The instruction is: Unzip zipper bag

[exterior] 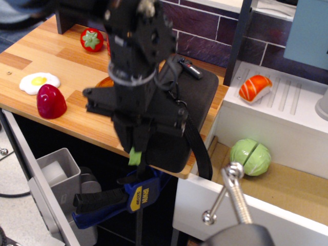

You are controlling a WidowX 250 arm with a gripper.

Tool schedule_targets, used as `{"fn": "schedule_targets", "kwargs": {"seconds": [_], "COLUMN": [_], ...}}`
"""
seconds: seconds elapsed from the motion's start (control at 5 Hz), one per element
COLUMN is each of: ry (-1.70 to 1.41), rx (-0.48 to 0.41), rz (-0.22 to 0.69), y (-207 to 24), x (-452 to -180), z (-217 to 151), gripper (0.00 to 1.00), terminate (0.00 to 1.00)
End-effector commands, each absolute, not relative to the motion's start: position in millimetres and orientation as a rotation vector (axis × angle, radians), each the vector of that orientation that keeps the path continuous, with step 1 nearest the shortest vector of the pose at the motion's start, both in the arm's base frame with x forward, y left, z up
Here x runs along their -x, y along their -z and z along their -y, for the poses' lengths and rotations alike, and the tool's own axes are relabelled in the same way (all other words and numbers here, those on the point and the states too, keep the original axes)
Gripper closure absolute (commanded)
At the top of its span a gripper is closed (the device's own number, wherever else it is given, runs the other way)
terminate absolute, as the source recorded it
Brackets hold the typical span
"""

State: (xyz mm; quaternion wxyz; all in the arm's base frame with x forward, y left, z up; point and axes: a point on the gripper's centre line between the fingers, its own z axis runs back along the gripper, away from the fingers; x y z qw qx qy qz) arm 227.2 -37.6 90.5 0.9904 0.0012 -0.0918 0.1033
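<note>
The black zipper bag [197, 95] lies flat at the right end of the wooden counter [56, 59], its near corner at the counter's front edge. Its red-white logo tag [188, 69] is at the far side and its black strap [199, 151] hangs over the right edge. My gripper [135, 148] reaches down over the bag's near left corner and hides much of it. The fingers are closed together on the lime-green zipper pull [135, 156], which sticks out just below them.
On the counter to the left are a toy tomato [92, 40], a fried egg [38, 80], a dark red egg shape [50, 101] and an orange plate edge [104, 82]. A blue clamp [128, 197] grips the counter edge below. A sushi piece [254, 87] and a cabbage [250, 157] sit on the right.
</note>
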Motion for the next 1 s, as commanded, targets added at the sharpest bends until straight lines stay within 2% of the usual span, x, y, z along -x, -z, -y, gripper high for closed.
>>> {"fn": "schedule_targets", "kwargs": {"seconds": [0.0,0.4,0.6,0.8], "ry": [-0.303,-0.361,-0.381,-0.358], "rx": [0.102,0.138,0.166,0.118], "rz": [0.419,0.447,0.428,0.402], "y": [-161,-189,-203,-203], "x": [-283,-308,-319,-324], "z": [49,54,53,54], "gripper": [1.00,1.00,1.00,0.00], "terminate": [0.00,0.00,0.00,1.00]}}
